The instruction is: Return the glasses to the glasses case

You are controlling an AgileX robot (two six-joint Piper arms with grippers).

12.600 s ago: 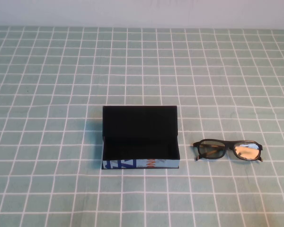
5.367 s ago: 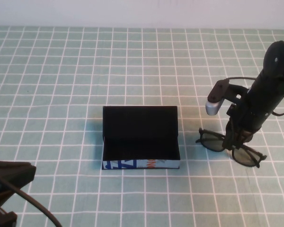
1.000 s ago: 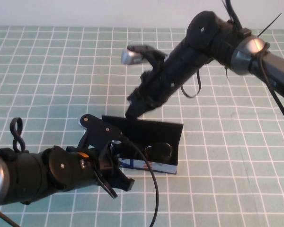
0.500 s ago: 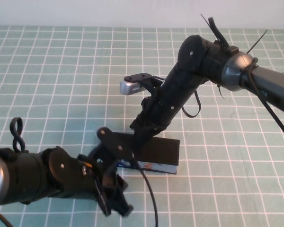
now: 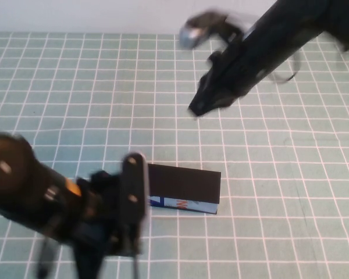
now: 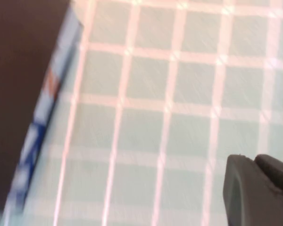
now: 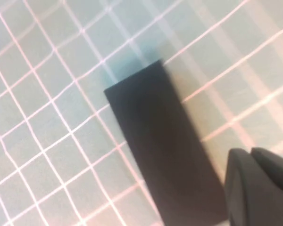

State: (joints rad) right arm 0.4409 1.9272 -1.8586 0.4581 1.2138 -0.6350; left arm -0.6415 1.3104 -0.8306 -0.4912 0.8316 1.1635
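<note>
Case: the glasses case [image 5: 185, 185] lies on the surface [image 5: 75, 87] near the middle front, its flat black lid down so the box is closed.
Writing: a strip printed blue, white and orange runs along the case's front side; the lettering on it is too blurred to read.
Glasses: not visible with the lid down.
Right pincer: the right pincer [image 5: 199, 108] hangs in the air behind the case and a little to the right, well apart from it, tips together and holding nothing.
Right wrist view: the case's black lid [image 7: 162, 146] fills the centre, seen from above over the green checked cloth.
Left pincer: the left pincer [image 5: 113, 241] is in the air at the front left, just beside the case's left end; cannot tell how its tips stand.
Left wrist view: the case's printed edge [image 6: 47, 113] runs along one side of the frame.
</note>
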